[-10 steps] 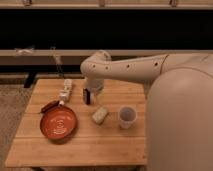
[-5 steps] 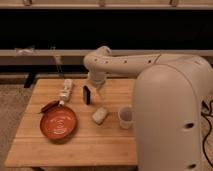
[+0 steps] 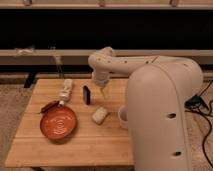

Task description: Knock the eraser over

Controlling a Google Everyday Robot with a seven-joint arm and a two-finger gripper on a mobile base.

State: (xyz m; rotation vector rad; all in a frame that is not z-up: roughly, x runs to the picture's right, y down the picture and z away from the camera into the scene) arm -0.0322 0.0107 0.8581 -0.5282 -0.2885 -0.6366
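Now: eraser (image 3: pixel 87 94) upright on wooden table (image 3: pixel 75 150), gripper (image 3: pixel 103 92) just beside it, grip state unclear; dark shelves (image 3: pixel 192 51) behind

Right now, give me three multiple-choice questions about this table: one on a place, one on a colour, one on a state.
1. Where is the gripper?
A. close beside the eraser
B. down at the floor
C. far above the table

2. What colour is the pan?
A. blue
B. orange-red
C. green

3. How is the eraser?
A. standing on end
B. lying flat
C. lifted in the air

Answers:
1. A, it hangs next to the black block.
2. B, its round dish is orange-red.
3. A, it stands tall on the wood.
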